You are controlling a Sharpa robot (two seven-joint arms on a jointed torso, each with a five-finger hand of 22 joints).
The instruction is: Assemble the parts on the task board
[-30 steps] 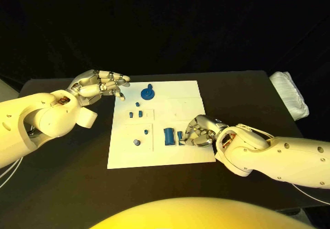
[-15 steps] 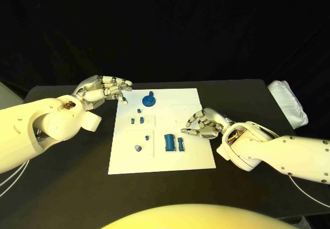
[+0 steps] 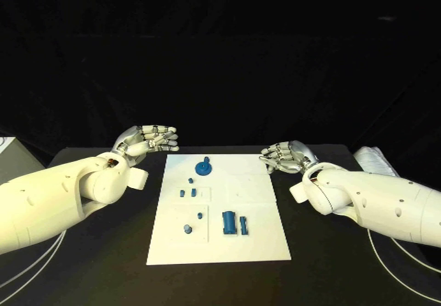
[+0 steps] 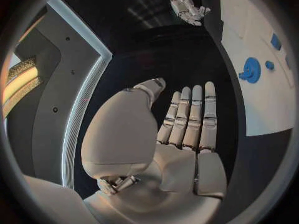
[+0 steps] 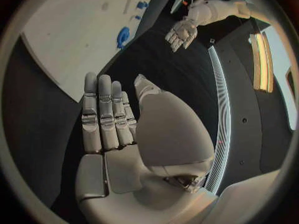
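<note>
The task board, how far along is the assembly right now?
Done: I can't tell; several blue parts sit on the task board, but whether any is seated is unclear. In hand: nothing. The left hand and right hand are raised beside the board's far corners, empty, fingers straight in the wrist views. Left: probably most of the assembly.

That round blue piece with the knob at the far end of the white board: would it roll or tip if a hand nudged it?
The round blue piece looks like a flat disc lying on the task board, so it would probably slide rather than roll. Its raised knob may offer a grip. It looks like small hard plastic, likely light and stiff. Both the left hand and right hand are off it.
</note>
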